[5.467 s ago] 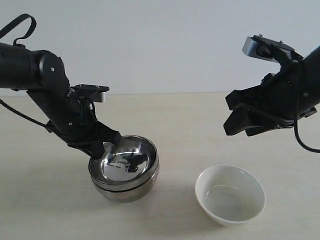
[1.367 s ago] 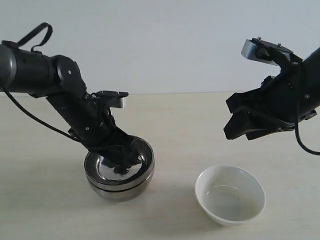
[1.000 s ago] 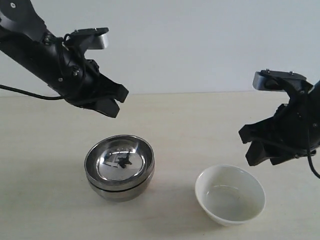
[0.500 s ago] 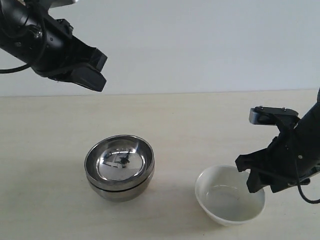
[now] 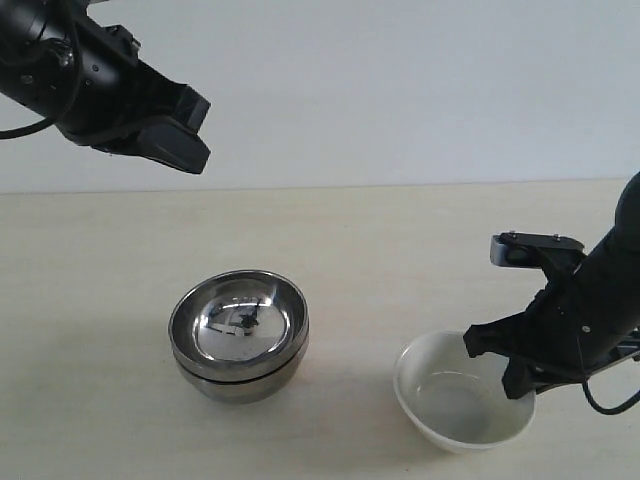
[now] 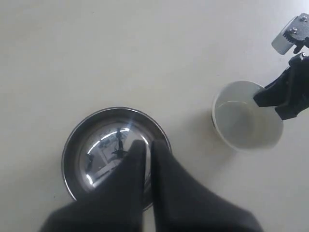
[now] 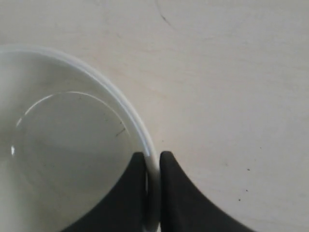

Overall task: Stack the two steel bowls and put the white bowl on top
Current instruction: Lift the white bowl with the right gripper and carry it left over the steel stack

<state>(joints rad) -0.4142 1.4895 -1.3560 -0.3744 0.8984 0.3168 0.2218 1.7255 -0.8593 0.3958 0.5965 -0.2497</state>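
Two stacked steel bowls [image 5: 238,330], one white bowl [image 5: 445,400]

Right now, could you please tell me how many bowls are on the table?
3. The inner steel bowl sits nested in the outer steel bowl at left; the white bowl stands at right, its rim pinched by the right end effector. None seems hidden.

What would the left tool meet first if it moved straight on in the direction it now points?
Probably the inside of the upper shiny round steel bowl: the shut left tool points down at it from above, though depth is uncertain.
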